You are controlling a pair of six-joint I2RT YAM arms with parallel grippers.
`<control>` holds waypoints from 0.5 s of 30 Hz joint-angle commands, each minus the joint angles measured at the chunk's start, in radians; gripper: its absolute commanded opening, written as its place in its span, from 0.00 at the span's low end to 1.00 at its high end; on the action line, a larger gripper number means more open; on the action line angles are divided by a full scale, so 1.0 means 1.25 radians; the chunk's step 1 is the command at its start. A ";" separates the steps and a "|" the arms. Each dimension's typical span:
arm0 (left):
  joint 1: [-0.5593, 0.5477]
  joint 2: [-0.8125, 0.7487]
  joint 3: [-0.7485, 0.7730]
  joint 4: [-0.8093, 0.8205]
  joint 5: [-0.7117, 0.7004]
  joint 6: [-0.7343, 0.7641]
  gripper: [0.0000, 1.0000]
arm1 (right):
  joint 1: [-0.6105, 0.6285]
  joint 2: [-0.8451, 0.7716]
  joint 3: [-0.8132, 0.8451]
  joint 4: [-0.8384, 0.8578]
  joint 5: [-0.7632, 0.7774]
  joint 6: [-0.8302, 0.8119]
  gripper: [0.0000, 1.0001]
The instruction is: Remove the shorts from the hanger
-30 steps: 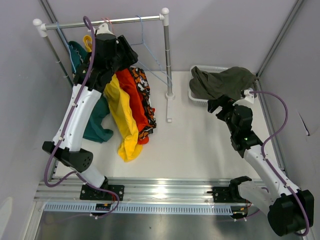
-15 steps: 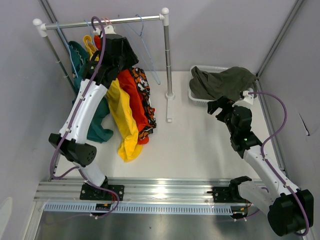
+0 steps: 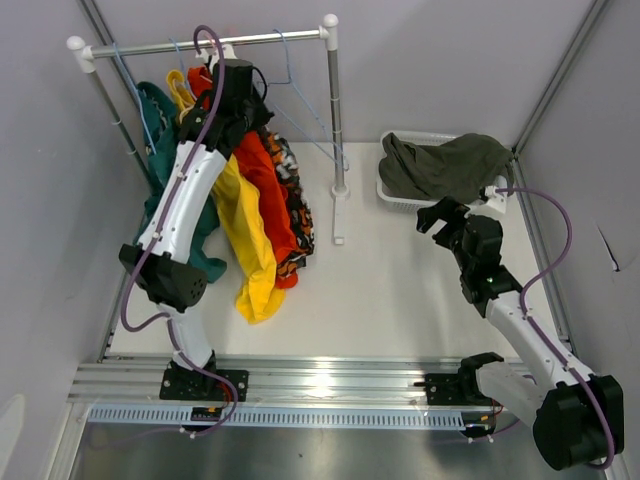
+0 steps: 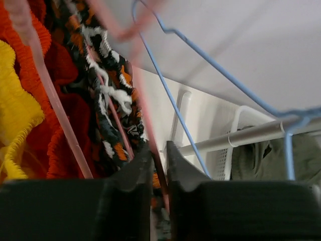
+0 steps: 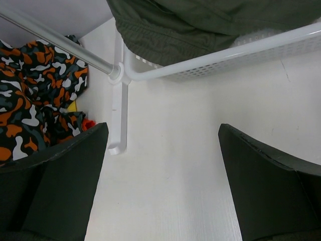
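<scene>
- A white table (image 3: pixel 400 300) is enclosed by pale walls (image 3: pixel 450 60), and a clothes rail (image 3: pixel 150 46) on white posts stands at its back left.
- Four pairs of shorts are seen hanging from the rail, bunched together and trailing onto the table: the teal shorts (image 3: pixel 212 268) furthest left, then the yellow shorts (image 3: pixel 250 250), the red-orange shorts (image 3: pixel 265 190) and the patterned shorts (image 3: pixel 297 195).
- The dark olive shorts (image 3: pixel 440 165) are heaped in a white basket (image 5: pixel 241 47) at the back right, well apart from the rail.
- The left gripper (image 4: pixel 159 150) is raised to the rail, above the red-orange and patterned shorts.
- Its fingers are drawn nearly together, and the wire of a pink hanger (image 4: pixel 60 118) appears to be pinched in the narrow gap, though the wrist view is blurred there.
- A blue hanger (image 4: pixel 175 108) is seen just beside the pink one, with no cloth visible on it.
- The right gripper (image 5: pixel 163 128) is held low over the table near the basket, its fingers spread wide with nothing between them.
</scene>
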State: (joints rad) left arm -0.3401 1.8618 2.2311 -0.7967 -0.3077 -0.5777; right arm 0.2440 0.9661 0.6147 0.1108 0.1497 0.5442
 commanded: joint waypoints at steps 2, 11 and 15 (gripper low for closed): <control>0.012 0.031 0.091 0.012 0.001 0.015 0.00 | -0.004 0.013 -0.010 0.043 -0.002 -0.013 0.98; 0.009 -0.018 0.107 0.021 0.106 0.012 0.00 | 0.010 0.002 0.010 0.059 -0.031 -0.007 0.96; 0.008 -0.050 0.110 0.032 0.166 -0.031 0.00 | 0.040 -0.025 0.079 0.041 -0.146 -0.027 0.93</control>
State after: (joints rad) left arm -0.3332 1.8954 2.3123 -0.8257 -0.1848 -0.5816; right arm 0.2665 0.9806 0.6189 0.1234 0.0906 0.5400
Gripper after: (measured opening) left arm 0.027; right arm 0.935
